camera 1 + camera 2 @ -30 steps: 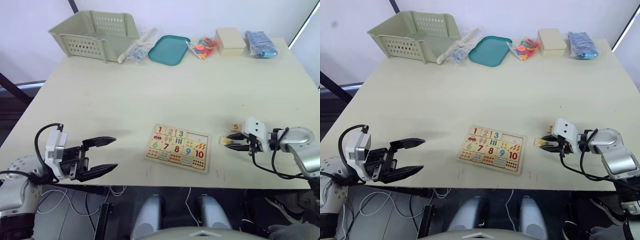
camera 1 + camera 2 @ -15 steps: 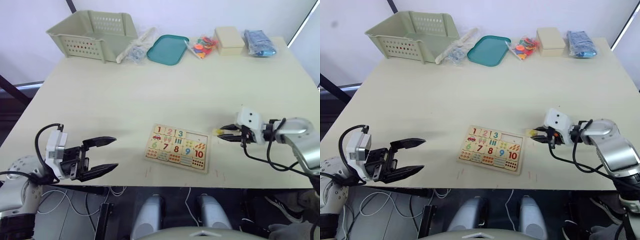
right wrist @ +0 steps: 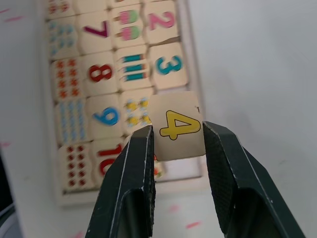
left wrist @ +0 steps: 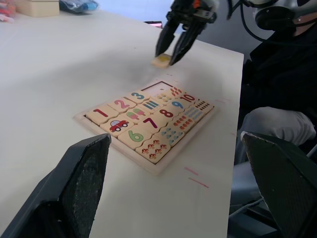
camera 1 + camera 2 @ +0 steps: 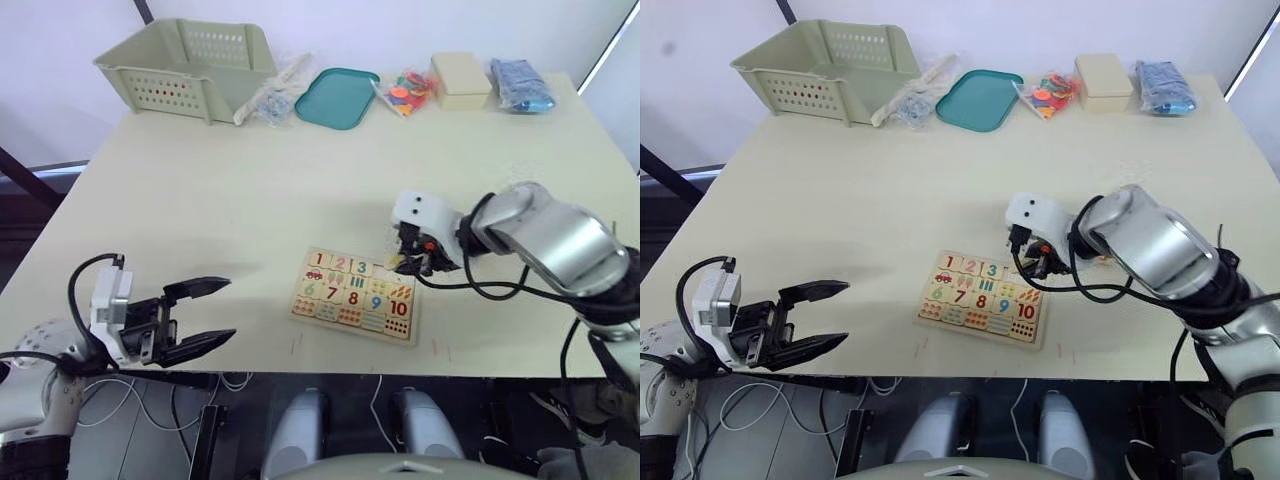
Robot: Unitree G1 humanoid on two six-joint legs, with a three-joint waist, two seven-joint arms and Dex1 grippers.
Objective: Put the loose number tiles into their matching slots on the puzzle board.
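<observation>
The right claw is closed on a small wooden tile printed with a yellow 4, one black finger on each side of it. It holds the tile just above the puzzle board, over the far right part where the top row has its empty slots, next to the 3. Whether the tile touches the board I cannot tell. On the board the 1, 2 and 3 sit in the top row, with 6 to 10 two rows below.

The left claw hangs well to the left of the board, over the left side of the table, its two fingers spread wide with nothing between them.

Far behind the board, along the back edge of the table, stand a pale green basket, a teal tray, a bag of bright pieces, a cream box and a blue bag.
</observation>
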